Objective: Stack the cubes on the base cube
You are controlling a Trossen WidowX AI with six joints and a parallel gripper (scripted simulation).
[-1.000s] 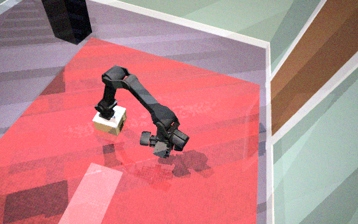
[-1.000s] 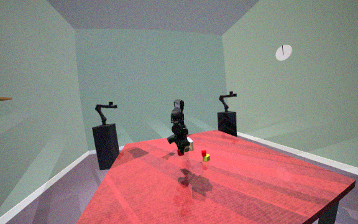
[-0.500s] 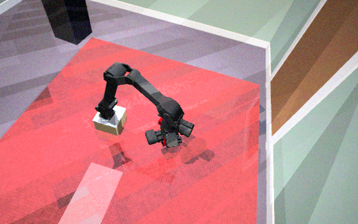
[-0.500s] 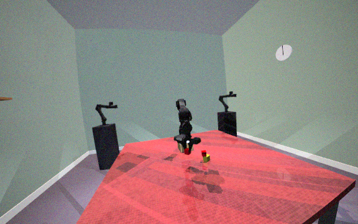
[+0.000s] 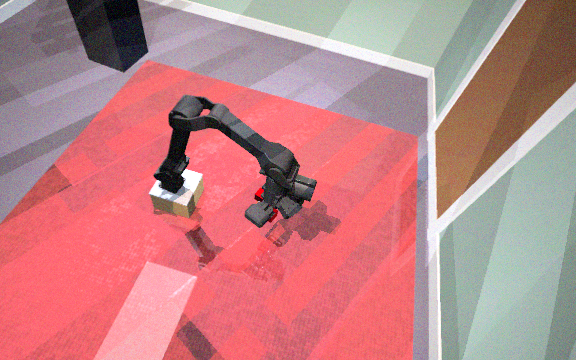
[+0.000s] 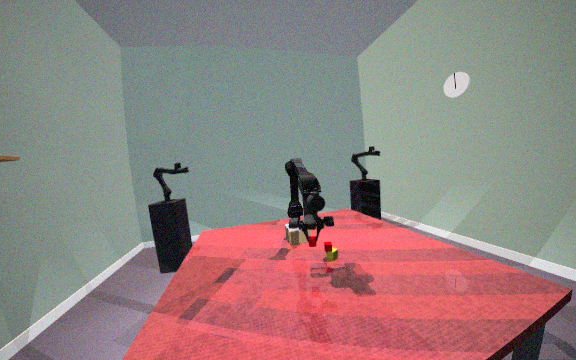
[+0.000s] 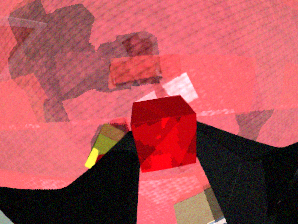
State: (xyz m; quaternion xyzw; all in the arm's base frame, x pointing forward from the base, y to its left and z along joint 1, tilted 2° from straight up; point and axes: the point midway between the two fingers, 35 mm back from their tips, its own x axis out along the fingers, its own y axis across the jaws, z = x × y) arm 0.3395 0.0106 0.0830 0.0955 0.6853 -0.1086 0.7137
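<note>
1. Black parallel-jaw gripper: clamped on a red cube, aloft.
2. Yellow-green base cube: on the table, near.
3. Second red cube: atop it, seemingly placed.
4. Outstanding: opposite-corner placement, release, withdrawal.

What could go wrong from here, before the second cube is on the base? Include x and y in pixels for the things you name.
The gripper (image 5: 274, 214) (image 6: 312, 236) (image 7: 162, 132) holds one red cube (image 5: 272, 216) (image 6: 312, 242) (image 7: 164, 137) off to the side of the yellow base cube (image 6: 333, 254) (image 7: 105, 143), whose top already carries the other red cube (image 5: 259, 194) (image 6: 328, 246). A finger or the held cube could knock that placed one off while coming in. Set down too far outward, the held cube might tip off its corner. Low contact could shove the base.
</note>
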